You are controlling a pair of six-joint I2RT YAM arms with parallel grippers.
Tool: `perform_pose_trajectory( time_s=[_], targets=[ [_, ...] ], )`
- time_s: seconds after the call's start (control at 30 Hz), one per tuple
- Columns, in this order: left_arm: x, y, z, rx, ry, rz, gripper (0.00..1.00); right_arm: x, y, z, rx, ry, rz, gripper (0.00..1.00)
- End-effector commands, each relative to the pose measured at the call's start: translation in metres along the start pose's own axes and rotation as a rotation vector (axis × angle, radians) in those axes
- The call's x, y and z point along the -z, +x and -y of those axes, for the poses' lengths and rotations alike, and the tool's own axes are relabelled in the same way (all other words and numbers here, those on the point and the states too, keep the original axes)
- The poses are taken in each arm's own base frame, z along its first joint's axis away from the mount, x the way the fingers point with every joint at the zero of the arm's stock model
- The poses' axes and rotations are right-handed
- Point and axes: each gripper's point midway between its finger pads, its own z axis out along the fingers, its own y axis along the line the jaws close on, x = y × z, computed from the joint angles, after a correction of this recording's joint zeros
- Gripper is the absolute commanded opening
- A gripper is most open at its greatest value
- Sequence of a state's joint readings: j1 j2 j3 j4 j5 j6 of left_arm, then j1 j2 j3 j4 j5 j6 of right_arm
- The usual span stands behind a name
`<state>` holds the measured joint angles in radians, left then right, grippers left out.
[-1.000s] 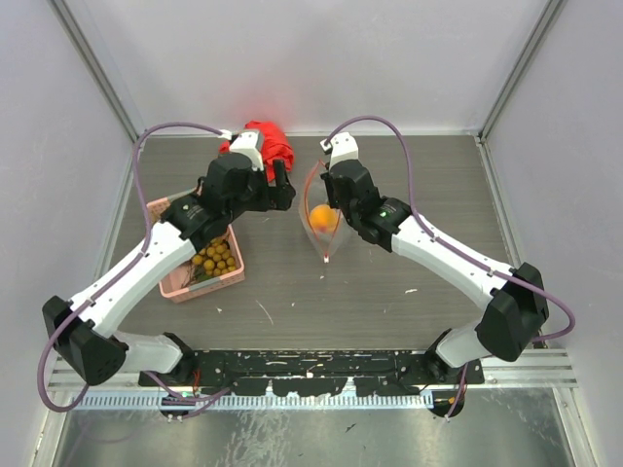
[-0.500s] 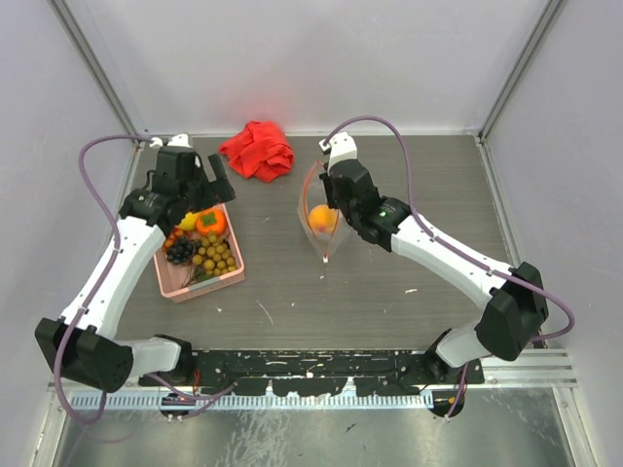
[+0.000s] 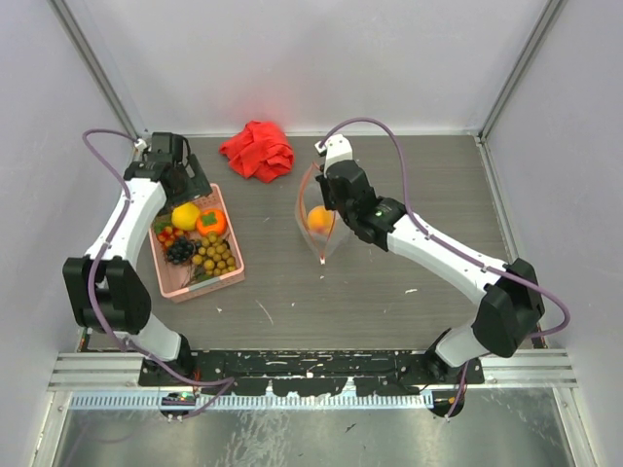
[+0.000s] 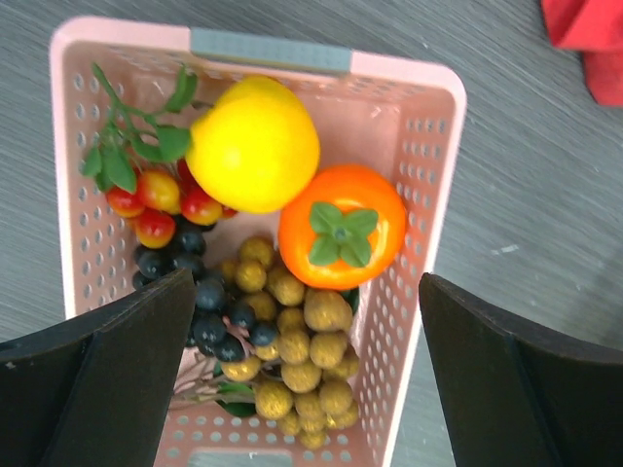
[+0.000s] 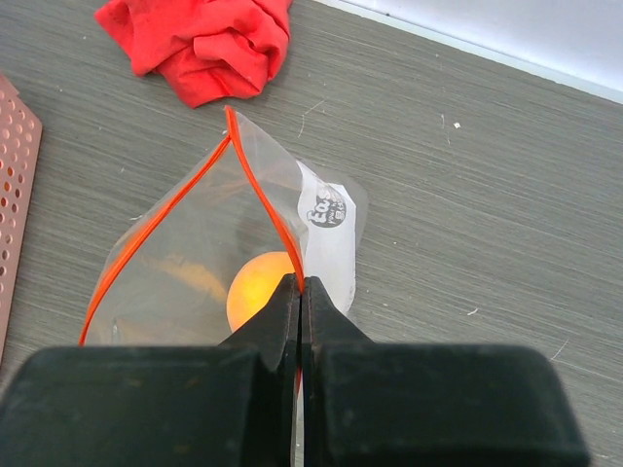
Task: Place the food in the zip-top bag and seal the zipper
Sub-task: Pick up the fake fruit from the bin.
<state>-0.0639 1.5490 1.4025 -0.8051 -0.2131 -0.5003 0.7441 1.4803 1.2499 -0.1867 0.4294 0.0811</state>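
my left gripper (image 4: pixel 307 321), fingers spread wide, hangs over the pink basket (image 4: pixel 430 146) at frame left, lemon (image 4: pixel 253 146) toward the top between them; right gripper (image 5: pixel 297 292) pinches the rim of the zip-top bag (image 5: pixel 165 258) mid-frame, orange (image 5: pixel 255 290) inside.

The top camera is looking steeply down from above the near edge, taking in the whole table (image 3: pixel 389 282). The left wrist camera is facing straight down, close over the pink basket (image 4: pixel 419 146). The right wrist camera is angling forward and down, near the zip-top bag (image 5: pixel 321 253). Both wrist views are sharing the red cloth (image 5: pixel 204 44) and, seemingly, the basket.
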Motion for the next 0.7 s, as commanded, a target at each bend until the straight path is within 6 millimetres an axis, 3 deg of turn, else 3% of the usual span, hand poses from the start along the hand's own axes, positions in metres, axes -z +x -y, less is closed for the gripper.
perform_pose_trajectory(
  time_s=[0.0, 0.4, 0.67],
  targets=[
    [-0.011, -0.031, -0.013, -0.010, -0.089, 0.065, 0.99, -0.002, -0.017, -0.003, -0.021, -0.013, 0.056, 0.00],
    [-0.076, -0.030, -0.025, -0.008, -0.198, -0.037, 0.89, -0.005, -0.015, -0.005, -0.015, -0.014, 0.049, 0.00],
    [-0.104, -0.005, -0.032, 0.001, -0.200, -0.136, 0.89, -0.008, -0.013, -0.006, -0.013, -0.015, 0.044, 0.00]
  ],
)
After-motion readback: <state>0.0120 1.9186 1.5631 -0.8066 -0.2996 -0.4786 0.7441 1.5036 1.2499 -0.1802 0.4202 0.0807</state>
